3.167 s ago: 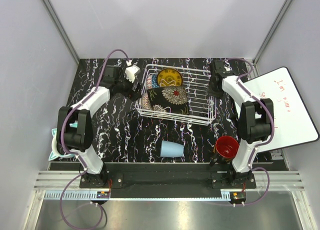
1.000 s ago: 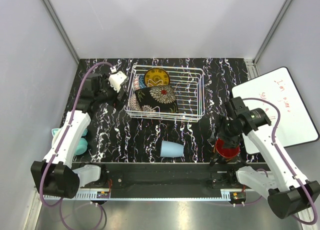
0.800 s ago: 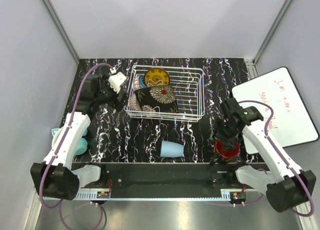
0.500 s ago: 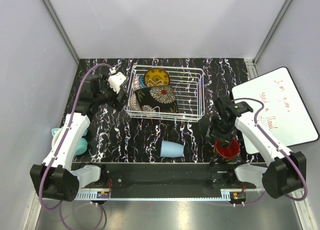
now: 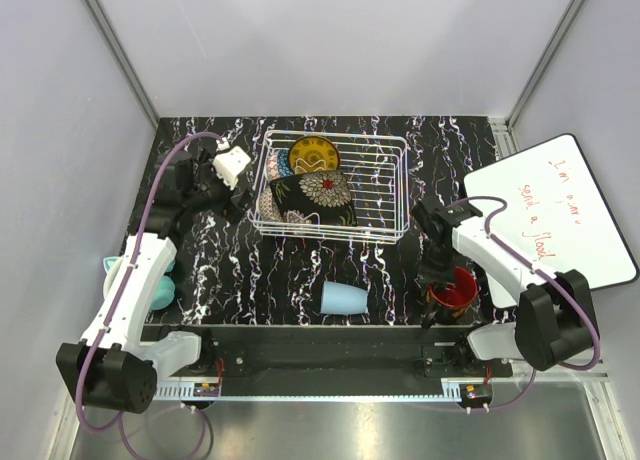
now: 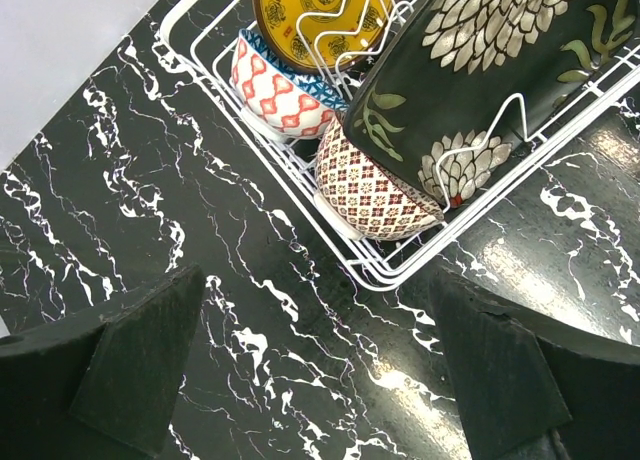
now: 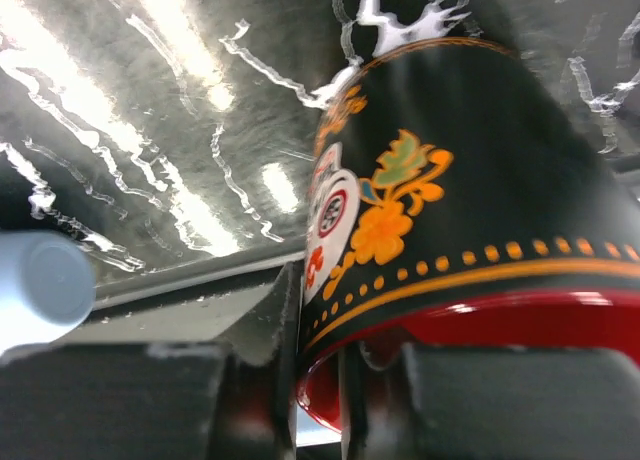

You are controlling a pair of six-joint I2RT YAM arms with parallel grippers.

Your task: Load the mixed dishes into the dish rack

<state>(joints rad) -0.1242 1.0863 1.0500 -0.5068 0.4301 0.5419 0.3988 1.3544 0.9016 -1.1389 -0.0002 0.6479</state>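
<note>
Teal dishes (image 5: 108,270) sit at the far left edge of the table (image 5: 240,270), well apart from everything else. They look like no part of the job.

Left gripper (image 6: 325,375) hangs just outside the rack's near-left corner with its jaws spread wide and nothing between them. My guess is that it is parked there to stay clear, or to steady the rack (image 5: 380,180) if needed.

Rack holds four pieces, all crowded into its left half:
- blue bowl (image 6: 285,85) tipped on its side against the left wall
- yellow plate (image 6: 290,10) standing on edge behind the blue bowl, propped by the wires
- beige bowl (image 6: 375,185) in the near corner, also on its side
- black plate (image 6: 480,70) leaning over the beige bowl, which seems to keep it tilted rather than flat

The right half is bare wire, probably the room left for what remains.

Cup (image 5: 344,298) lies on its side on the table near the front edge, untouched, between the two arm bases.

Mug (image 7: 470,170) stands upright at the front right. Right gripper (image 7: 318,405) comes down on its rim, one finger inside the red interior and one outside, jaws pinched on the wall. A rim grip likely suits it because the body looks too wide to span. The mug appears to rest on the table.

Whiteboard (image 5: 560,210) lies off to the right.
</note>
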